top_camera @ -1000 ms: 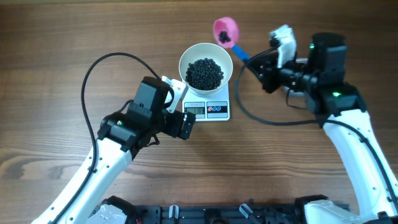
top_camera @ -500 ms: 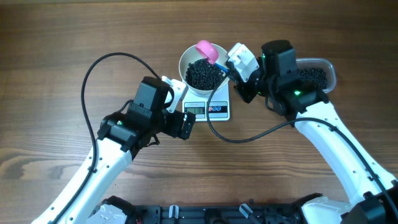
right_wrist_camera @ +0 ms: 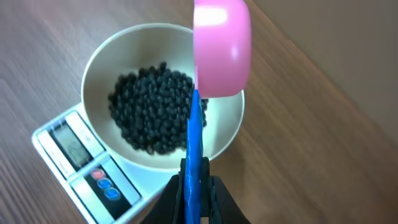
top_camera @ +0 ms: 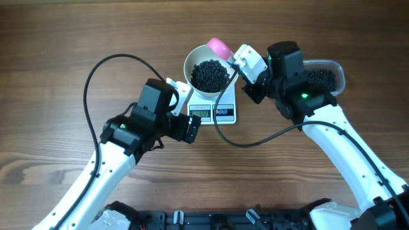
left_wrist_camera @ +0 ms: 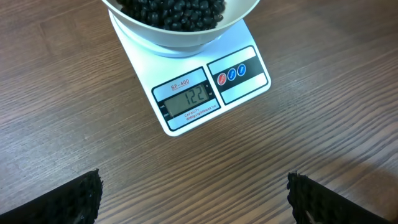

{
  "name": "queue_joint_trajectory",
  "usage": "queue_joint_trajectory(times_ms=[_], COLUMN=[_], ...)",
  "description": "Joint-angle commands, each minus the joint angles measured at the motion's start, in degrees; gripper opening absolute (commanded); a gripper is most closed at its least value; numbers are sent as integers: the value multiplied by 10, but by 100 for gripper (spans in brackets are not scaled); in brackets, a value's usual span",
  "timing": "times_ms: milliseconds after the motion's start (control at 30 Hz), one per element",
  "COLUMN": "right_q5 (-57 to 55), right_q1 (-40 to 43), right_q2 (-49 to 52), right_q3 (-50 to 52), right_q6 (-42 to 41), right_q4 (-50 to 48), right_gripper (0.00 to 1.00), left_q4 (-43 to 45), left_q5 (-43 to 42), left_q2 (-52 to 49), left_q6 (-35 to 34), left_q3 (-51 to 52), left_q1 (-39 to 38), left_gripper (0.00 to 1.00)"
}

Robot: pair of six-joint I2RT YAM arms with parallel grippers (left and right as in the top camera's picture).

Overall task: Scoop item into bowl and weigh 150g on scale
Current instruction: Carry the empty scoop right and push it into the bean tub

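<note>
Wood table (top_camera: 57, 38) carries white scale (top_camera: 213, 114), clear tub (top_camera: 340, 66).

Scoop (top_camera: 219, 46) over bowl (top_camera: 186, 69) rim; left approach seemingly free.

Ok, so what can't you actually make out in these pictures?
- Right wrist: the pink scoop shows only its back; whether anything is left inside is hidden.
- Overhead: the right arm covers the left part of the clear tub.
- Right wrist: the scale display is blurred.
- Left wrist: the bowl is cut off by the top edge.
</note>
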State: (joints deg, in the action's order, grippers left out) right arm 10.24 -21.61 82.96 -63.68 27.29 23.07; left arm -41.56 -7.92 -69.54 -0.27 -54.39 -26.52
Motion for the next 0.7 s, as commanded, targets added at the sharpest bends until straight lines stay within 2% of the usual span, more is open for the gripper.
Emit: queue_joint_trajectory(times_ms=[0,100,200,333,533,667], right_q5=[35,48,47,47,47,44], right_q1=[-3,0,20,73,201,277], right_q2=[0,-8,-29,-52,-85,-118], right_q3=[-13,-14,-14,-14,-14,-14], right_q6=[-193,-263,-290,-288,-287,-228], right_q4=[-20,-37,-45,-22,67,131], right_gripper=[4,4,4,4,4,4], left_q4=[2,2,2,2,2,2], left_q5=[5,5,5,5,5,5], left_q2=[-2,-2,-2,-2,-2,-2], left_q6=[-2,-2,-2,-2,-2,-2], left_q3=[-11,-11,-11,-11,-11,-11], left_q1=[-3,-3,-3,-3,-3,-3], left_gripper=[100,100,100,100,100,100])
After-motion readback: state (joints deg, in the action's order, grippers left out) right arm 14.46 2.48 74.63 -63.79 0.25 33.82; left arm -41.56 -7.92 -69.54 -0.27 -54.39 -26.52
